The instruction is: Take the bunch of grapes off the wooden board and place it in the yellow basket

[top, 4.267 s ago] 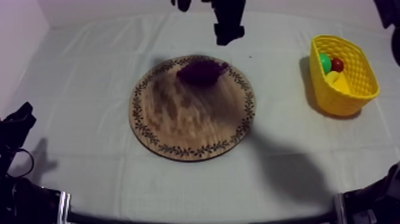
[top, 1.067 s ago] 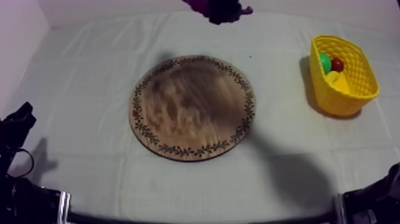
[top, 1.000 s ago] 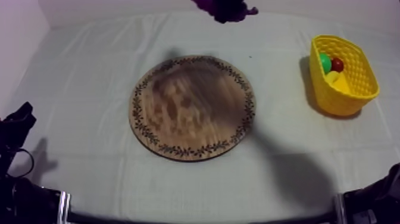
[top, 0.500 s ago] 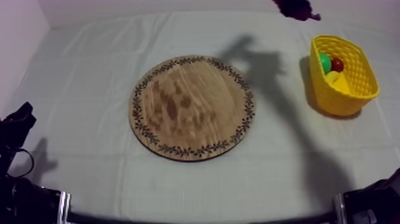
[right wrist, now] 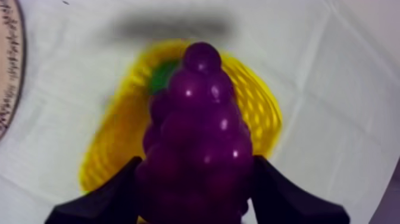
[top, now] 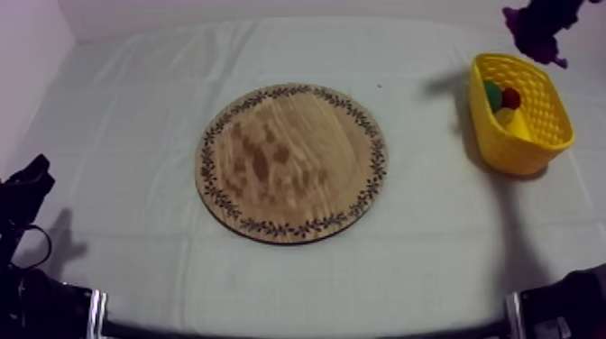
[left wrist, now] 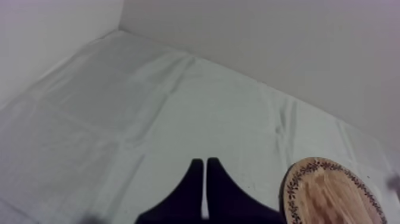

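While grapes [right wrist: 199,131] hang over basket [right wrist: 262,101]: right gripper [right wrist: 193,179] grips them tight.
Next: go lower, then let go softly.
Left gripper [left wrist: 204,164]: pinched, empty.

Grapes [right wrist: 199,137] — glossy, smooth purple plastic. Basket [top: 527,149] — yellow openwork plastic. Board [top: 291,162] matt grained wood; cloth [top: 126,126] matt, creased.

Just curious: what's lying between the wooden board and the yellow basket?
Nothing: in the top view, the cloth between the wooden board and the yellow basket is bare.
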